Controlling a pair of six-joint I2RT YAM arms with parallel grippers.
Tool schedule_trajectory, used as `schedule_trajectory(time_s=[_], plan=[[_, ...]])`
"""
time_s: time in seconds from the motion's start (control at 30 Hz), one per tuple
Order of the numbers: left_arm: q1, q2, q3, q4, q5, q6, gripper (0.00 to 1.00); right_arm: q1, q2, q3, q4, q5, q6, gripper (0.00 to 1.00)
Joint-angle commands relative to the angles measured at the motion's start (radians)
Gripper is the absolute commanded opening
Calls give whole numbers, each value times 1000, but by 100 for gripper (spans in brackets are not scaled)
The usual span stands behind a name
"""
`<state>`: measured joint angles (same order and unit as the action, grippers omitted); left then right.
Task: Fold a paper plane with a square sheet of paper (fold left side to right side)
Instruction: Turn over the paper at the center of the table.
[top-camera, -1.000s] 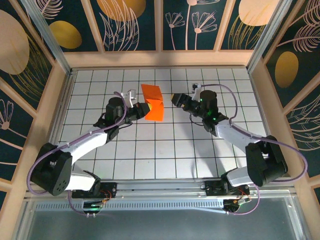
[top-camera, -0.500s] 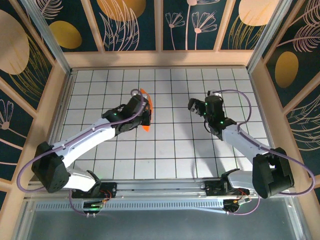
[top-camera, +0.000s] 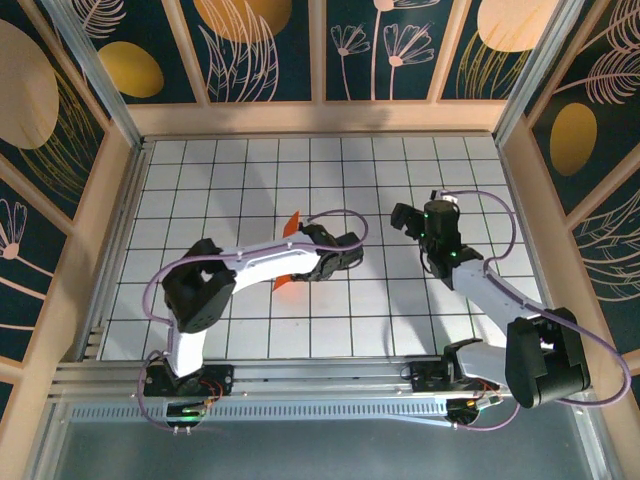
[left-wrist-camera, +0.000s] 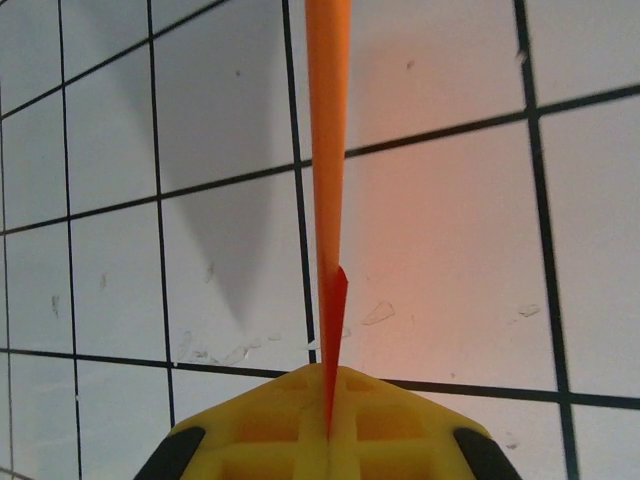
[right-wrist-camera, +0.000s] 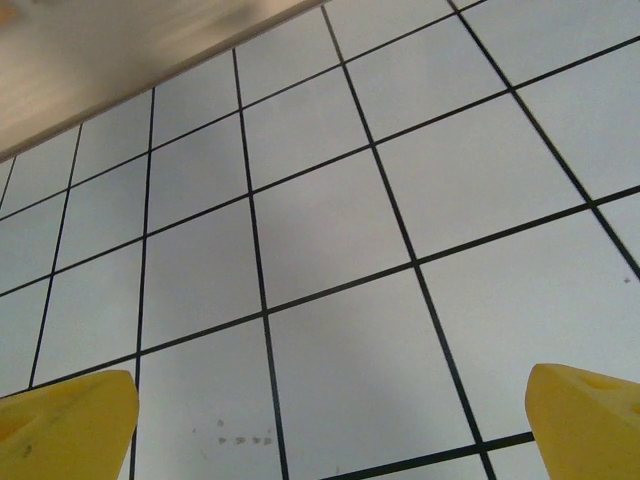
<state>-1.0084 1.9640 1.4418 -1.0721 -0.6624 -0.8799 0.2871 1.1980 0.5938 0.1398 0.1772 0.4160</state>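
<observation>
Currently pinched edge-on between the pressed-together jaws of the left gripper (left-wrist-camera: 328, 440): orange paper (left-wrist-camera: 328, 150), a thin upright blade in the wrist view. From above, near table (top-camera: 200, 170) centre, mostly under the left arm, two orange tips exposed. Right gripper (right-wrist-camera: 330, 420) spread wide, well right of the paper.

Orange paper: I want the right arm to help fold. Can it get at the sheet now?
Probably not directly. The left gripper is shut on the orange paper, held on edge, and the left wrist lies between it and the open right gripper. Its far tip looks reachable.
</observation>
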Motion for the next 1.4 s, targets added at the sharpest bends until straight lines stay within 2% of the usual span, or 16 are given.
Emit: schedule_trajectory(time_s=[0.0, 0.27, 0.63, 0.8, 1.03, 1.23, 1.3, 1.37], plan=[[1, 39, 36, -50, -29, -61, 0, -20, -34, -31, 42, -24, -17, 99], [1, 86, -9, 229, 191, -29, 2, -47, -23, -53, 59, -76, -17, 99], [19, 85, -19, 397, 345, 2, 33, -54, -8, -57, 67, -132, -14, 99], [38, 37, -76, 526, 445, 3, 42, -54, -11, -53, 63, -156, -13, 99], [87, -74, -193, 730, 567, 15, 53, -54, 12, -21, 19, -288, -5, 99], [168, -237, -382, 988, 691, 1, 57, -53, 80, 21, 2, -516, 46, 87], [205, -301, -445, 1061, 724, 1, 59, -46, 111, 29, 16, -598, 77, 80], [251, -353, -521, 1127, 764, -6, 59, -28, 158, 45, 23, -668, 114, 69]])
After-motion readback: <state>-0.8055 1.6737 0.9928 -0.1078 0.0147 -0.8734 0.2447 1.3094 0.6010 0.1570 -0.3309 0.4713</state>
